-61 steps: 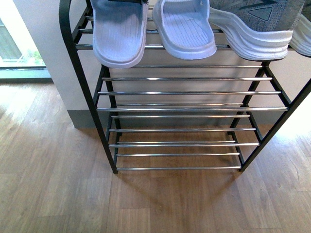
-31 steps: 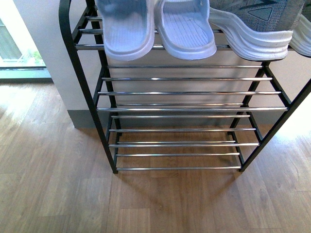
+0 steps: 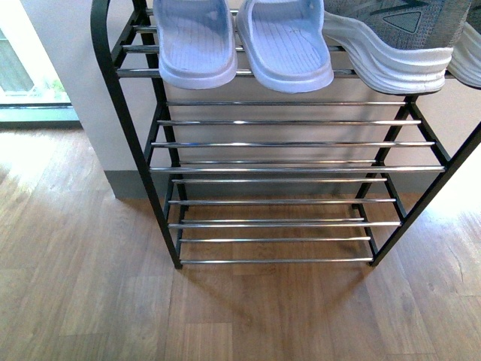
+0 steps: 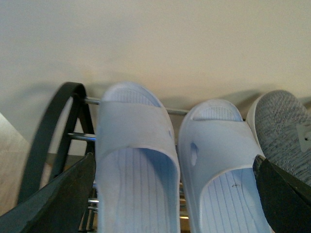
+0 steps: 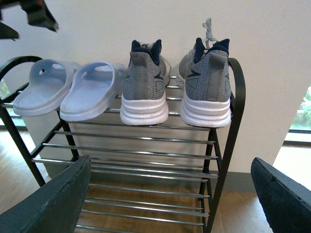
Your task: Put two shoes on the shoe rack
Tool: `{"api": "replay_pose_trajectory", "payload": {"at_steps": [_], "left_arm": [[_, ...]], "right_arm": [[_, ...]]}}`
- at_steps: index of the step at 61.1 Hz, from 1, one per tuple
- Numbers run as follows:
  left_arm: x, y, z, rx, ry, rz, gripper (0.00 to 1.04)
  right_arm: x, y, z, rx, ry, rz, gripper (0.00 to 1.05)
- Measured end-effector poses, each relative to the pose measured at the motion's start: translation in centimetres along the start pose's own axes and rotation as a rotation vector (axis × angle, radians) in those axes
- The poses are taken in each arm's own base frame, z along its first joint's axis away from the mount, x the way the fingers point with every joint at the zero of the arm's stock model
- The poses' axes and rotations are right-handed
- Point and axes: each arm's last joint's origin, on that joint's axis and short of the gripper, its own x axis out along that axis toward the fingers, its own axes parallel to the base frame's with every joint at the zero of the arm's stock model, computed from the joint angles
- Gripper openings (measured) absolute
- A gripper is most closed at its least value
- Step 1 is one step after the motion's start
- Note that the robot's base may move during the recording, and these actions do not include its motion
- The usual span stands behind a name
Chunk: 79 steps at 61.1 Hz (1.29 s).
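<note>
Pushed further onto the shoe rack (image 3: 135, 113), left slipper (image 3: 194, 45) rests beyond the empty, spread left tool (image 4: 172, 194).

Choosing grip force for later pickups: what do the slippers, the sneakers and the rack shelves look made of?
Slippers: likely soft rubber or foam, matte pale blue, moulded in one piece with ribbed footbeds. Sneakers: grey knit fabric uppers over smooth white, probably foam, soles. Shoe rack: shiny chrome-look metal rods on a black painted frame.
</note>
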Motion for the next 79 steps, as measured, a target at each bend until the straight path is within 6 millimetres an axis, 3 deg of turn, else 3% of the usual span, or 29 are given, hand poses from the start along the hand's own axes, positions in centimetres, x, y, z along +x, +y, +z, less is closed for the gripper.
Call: {"api": "replay_pose_trajectory", "payload": {"at_steps": [14,19,28,35,43,52,62,76,79], "left_arm": [[-7.0,2.4,-0.2,0.009,-0.175,0.015,0.95],[-10.7,4.2,-0.9,0.003,-0.256,0.059,0.95],[-15.5,7.5,-2.7,-0.025,-0.359,0.155,0.95],[-17.9,9.5,-4.5,-0.032,-0.366,0.189,0.95],[-18.7,10.3,-5.1,-0.042,-0.372,0.194,0.95],[-19.0,12.2,-6.7,0.120,-0.426,0.030,0.71],[-19.5,15.1,-9.4,0.195,-0.419,0.058,0.42],[-20.1,17.3,-11.9,0.212,-0.418,0.059,0.03],[-20.3,17.8,-12.4,0.213,-0.422,0.061,0.01]], "right_arm": [[0.0,0.0,0.0,0.000,0.000,0.000,0.95],[0.0,0.0,0.0,0.000,0.000,0.000,0.95],[0.0,0.0,0.0,0.000,0.000,0.000,0.95],[0.0,0.0,0.0,0.000,0.000,0.000,0.95],[0.0,0.0,0.0,0.000,0.000,0.000,0.95],[0.0,0.0,0.0,0.000,0.000,0.000,0.95],[0.0,0.0,0.0,0.000,0.000,0.000,0.95],[0.0,0.0,0.0,0.000,0.000,0.000,0.95],[0.0,0.0,0.0,0.000,0.000,0.000,0.95]]}}
